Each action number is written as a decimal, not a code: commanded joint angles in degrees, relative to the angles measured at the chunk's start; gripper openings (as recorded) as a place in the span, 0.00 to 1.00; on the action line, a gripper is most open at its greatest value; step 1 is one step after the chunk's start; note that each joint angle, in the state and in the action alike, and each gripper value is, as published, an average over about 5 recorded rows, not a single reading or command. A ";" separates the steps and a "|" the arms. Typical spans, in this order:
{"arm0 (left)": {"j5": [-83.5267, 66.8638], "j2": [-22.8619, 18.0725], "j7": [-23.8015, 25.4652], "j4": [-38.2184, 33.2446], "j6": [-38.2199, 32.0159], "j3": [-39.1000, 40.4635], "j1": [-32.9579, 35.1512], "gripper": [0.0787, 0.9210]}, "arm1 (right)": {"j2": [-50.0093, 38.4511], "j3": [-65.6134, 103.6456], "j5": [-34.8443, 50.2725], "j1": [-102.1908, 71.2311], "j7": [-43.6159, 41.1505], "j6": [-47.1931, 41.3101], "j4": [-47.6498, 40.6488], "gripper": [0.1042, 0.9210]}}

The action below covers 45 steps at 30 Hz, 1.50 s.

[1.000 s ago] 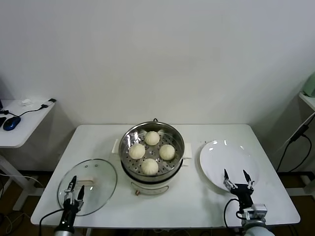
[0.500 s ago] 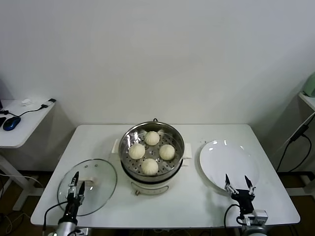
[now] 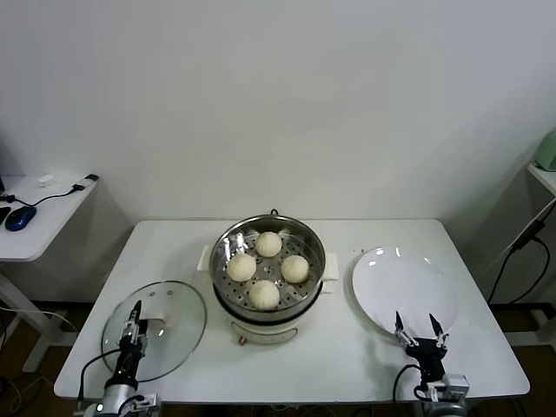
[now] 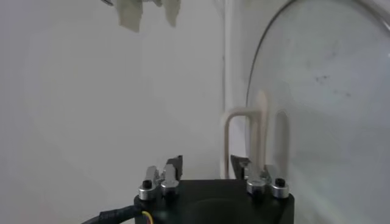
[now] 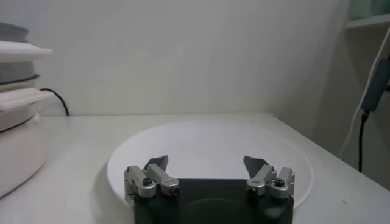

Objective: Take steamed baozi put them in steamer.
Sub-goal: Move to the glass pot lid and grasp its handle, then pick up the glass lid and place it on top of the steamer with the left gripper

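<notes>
Several cream-white baozi [image 3: 268,244] lie on the perforated tray inside the shiny steel steamer [image 3: 314,245] at the table's middle. My left gripper [image 3: 134,323] hangs low at the front left, at the handle of the glass lid. In the left wrist view its fingers [image 4: 206,163] stand partly apart with the lid's handle bar between them. My right gripper [image 3: 419,326] is at the front right, by the near rim of the white plate. Its jaws [image 5: 206,163] are wide open and empty. Neither gripper touches a baozi.
A round glass lid [image 3: 169,326] with a white handle [image 4: 247,134] lies flat, left of the steamer. A bare white plate [image 3: 404,291] lies to its right. The steamer's cream base [image 5: 15,122] shows in the right wrist view. A side desk [image 3: 35,221] stands at far left.
Both grippers have sunk lower toward the table. The left gripper's fingers have drawn closer together. The baozi, steamer, lid and plate have not moved.
</notes>
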 commanded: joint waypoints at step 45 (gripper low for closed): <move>-2.86 8.30 36.33 -42.95 34.70 24.63 -11.77 0.07 | -0.43 0.83 -5.47 -1.87 1.65 -1.55 3.87 0.88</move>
